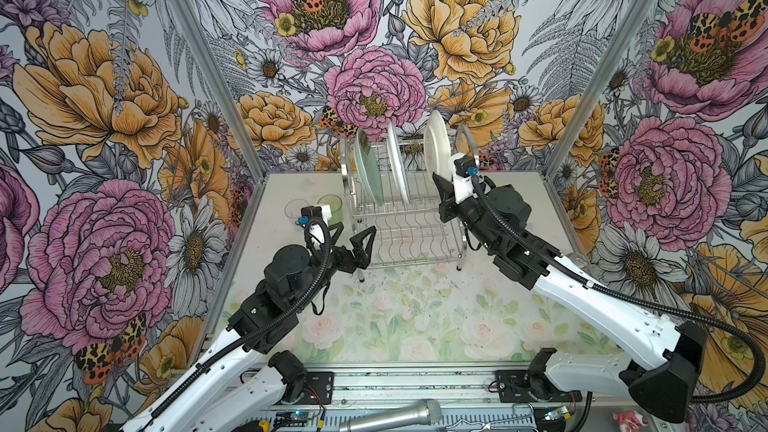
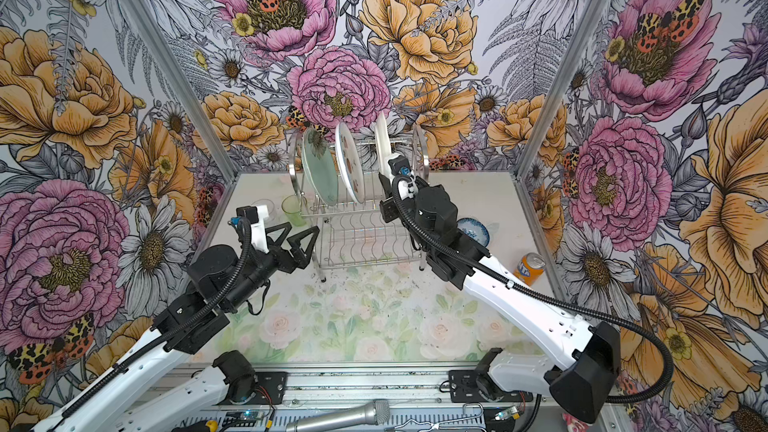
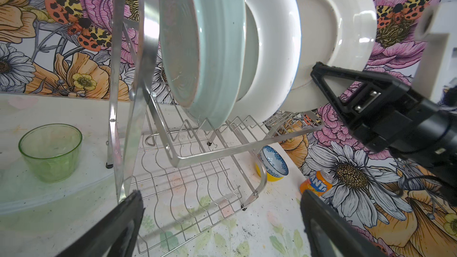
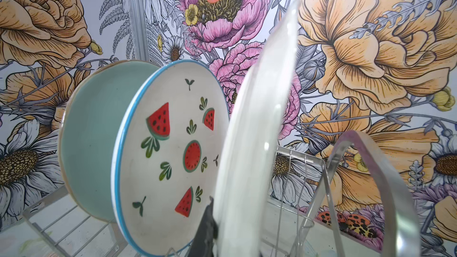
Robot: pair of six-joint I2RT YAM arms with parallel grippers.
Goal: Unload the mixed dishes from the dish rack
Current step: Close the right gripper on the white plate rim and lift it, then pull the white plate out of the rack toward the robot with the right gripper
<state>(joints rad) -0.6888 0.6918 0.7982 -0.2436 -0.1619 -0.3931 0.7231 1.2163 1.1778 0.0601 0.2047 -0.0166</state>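
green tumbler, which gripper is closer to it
Left. The left gripper hangs open near the green tumbler, at the dish rack's left end. The right gripper is across the rack, shut on the cream plate's lower edge.

Three round ceramic plates (image 3: pixel 217 45), two ceramic bowls (image 3: pixel 275 164), one green tumbler (image 3: pixel 50 152), one clear glass (image 1: pixel 293 209), one orange can (image 2: pixel 528 268) and one steel rack (image 3: pixel 146 45) are counted.
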